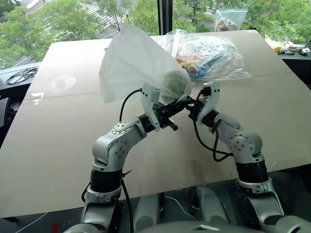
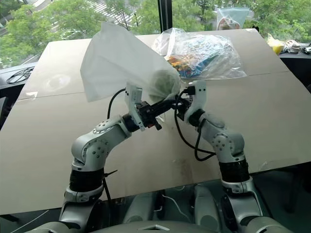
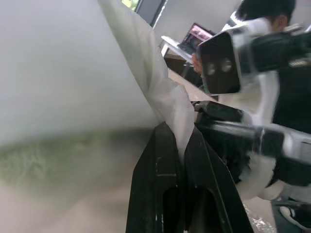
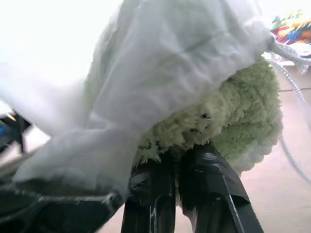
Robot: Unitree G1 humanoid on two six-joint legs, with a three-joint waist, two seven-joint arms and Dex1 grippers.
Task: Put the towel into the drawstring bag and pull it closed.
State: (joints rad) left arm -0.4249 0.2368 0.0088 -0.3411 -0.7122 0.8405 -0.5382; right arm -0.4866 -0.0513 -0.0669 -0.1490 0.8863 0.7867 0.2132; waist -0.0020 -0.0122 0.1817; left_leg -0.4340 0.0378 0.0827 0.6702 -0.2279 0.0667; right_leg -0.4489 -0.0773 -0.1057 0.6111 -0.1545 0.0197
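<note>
The drawstring bag (image 1: 131,63) is held up above the middle of the table (image 1: 58,141), its white fabric billowing toward 11 o'clock from the two tools. The left tool (image 1: 181,108) is clenched on the bag's mouth; in the left wrist view its two black fingers (image 3: 160,184) pinch a fold of the thin cloth between them. The right tool (image 1: 193,104) meets it from 3 o'clock, its fingers (image 4: 204,179) pressed together against the underside of the towel (image 4: 233,126), grasping its fluffy edge. The towel, pale green and nubbly, sits partly inside the bag's mouth, with a good part bulging out below the gathered rim. The white cord (image 4: 291,73) trails loose beside it. Beyond the bag, at 1 o'clock, a clear plastic bag of colourful items (image 1: 214,58) lies on the table.
</note>
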